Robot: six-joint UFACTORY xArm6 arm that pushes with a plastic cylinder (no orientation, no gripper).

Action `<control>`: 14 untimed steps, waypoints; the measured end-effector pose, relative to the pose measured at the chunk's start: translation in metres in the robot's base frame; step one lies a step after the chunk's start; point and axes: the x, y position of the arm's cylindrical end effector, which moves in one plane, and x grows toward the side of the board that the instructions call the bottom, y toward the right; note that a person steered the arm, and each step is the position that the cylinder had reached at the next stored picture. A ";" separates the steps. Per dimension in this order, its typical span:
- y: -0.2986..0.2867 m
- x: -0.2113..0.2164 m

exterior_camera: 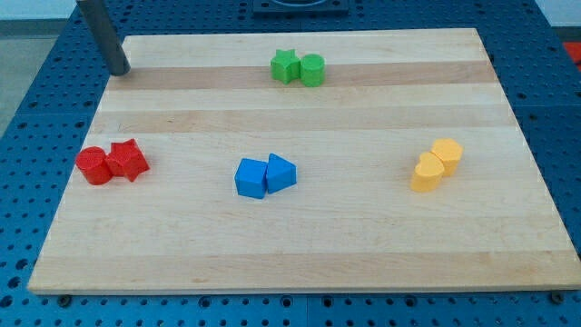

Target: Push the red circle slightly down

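Nearest the view's bottom, two blue blocks sit touching near the middle of the wooden surface point(300, 263): a blue cube point(250, 178) at the view's left and a blue wedge-like block point(280, 172) against its right side. Toward the view's right, a yellow pair stands in contact, one yellow block point(426, 173) lower and another yellow block point(447, 153) just above and right of it; their exact shapes are hard to make out. At the view's left edge, the red circle point(93, 165) rests beside a red star point(128, 161), the two touching. Near the view's top, a green star point(285, 66) touches a green circle point(312, 69). My tip point(119, 71) stands at the surface's top left corner, well apart from every block and above the red pair. This tool is a plain dark rod with nothing to open or close, and it grips nothing.
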 end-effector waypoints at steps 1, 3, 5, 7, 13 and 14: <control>-0.003 0.015; -0.009 0.062; -0.011 0.101; -0.009 0.141; 0.019 0.211; 0.046 0.208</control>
